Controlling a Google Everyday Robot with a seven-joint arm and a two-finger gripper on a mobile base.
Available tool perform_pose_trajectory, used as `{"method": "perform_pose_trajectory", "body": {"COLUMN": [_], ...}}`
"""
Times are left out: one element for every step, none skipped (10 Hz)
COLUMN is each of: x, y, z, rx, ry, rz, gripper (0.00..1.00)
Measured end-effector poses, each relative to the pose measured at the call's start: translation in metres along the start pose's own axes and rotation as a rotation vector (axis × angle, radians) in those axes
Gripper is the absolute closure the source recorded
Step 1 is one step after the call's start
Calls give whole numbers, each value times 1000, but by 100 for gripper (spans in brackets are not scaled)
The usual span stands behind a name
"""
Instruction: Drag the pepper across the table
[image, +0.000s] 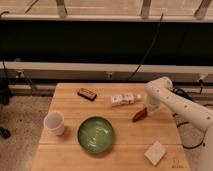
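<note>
The white arm (175, 102) reaches in from the right, elbow bent, wrist angled down over the table (70, 145); the gripper (145, 110) sits at the pepper's (139, 115) upper end, right of the green bowl (95, 134); jaw state: cannot tell.

One pepper (139, 115), one claw (146, 110).

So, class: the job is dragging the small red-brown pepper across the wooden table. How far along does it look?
Done: the gripper is down at the tabletop, at the upper end of the small dark red-brown pepper.
In hand: contact with the pepper, which lies right of the round green bowl and below the pale packet.
Left: the rest of the drag, already under way; the light wooden plank table stretches away to the left.
</note>
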Motion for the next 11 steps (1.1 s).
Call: {"method": "perform_pose_trajectory", "body": {"x": [12, 29, 45, 55, 61, 63, 65, 67, 72, 74, 80], "y": [-2, -5, -10, -14, -17, -20, -22, -24, -26, -29, -31], "z": [0, -1, -5, -8, -12, -15, -18, -22, -25, -25, -24], "rx": [10, 28, 49, 65, 81, 90, 99, 109, 115, 114, 115], "ry": [22, 44, 65, 77, 88, 96, 104, 121, 150, 168, 179], "rz": [17, 37, 51, 61, 69, 74, 77, 77, 80, 77, 80], "gripper": [100, 100, 100, 100, 100, 100, 100, 100, 100, 100, 100]}}
